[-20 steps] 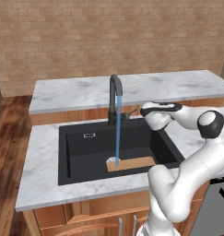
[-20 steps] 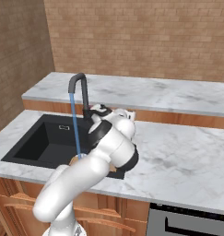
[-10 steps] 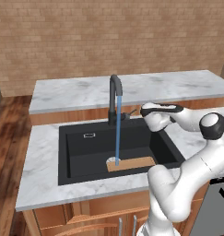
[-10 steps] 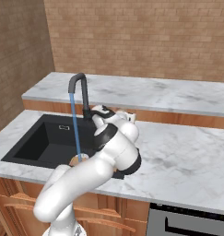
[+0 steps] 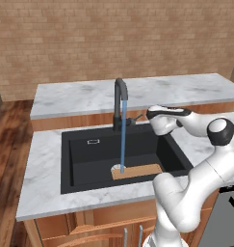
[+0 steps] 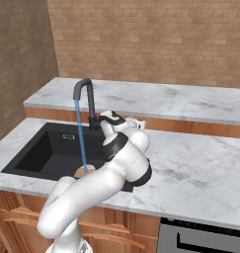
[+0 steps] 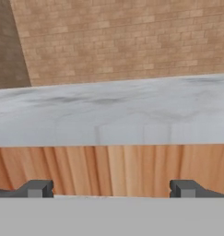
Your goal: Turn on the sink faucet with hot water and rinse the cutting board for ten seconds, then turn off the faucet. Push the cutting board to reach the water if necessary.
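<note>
The dark gooseneck sink faucet point(image 5: 120, 103) point(image 6: 85, 96) runs a thin blue stream of water point(image 5: 123, 144) point(image 6: 81, 141) into the black sink point(image 5: 87, 157) point(image 6: 40, 153). The stream lands on the left end of the tan cutting board point(image 5: 137, 171), which lies flat at the basin's front right; a corner of the cutting board point(image 6: 85, 170) peeks out beside the arm. My gripper point(image 5: 149, 114) point(image 6: 104, 117) point(image 7: 111, 189) hovers just right of the faucet's small side lever point(image 5: 136, 118), open, with nothing between its fingertips point(image 7: 37, 188). It faces the back counter's wooden front.
A raised marble back counter point(image 5: 137, 94) point(image 7: 113, 115) runs behind the sink, with a brick wall point(image 5: 113, 38) beyond. Marble counter point(image 5: 41, 169) point(image 6: 200, 168) surrounds the basin. An oven front point(image 6: 205, 239) sits below right.
Almost nothing: the water keeps running onto the board, and the hand holds near the lever, having shifted only slightly.
</note>
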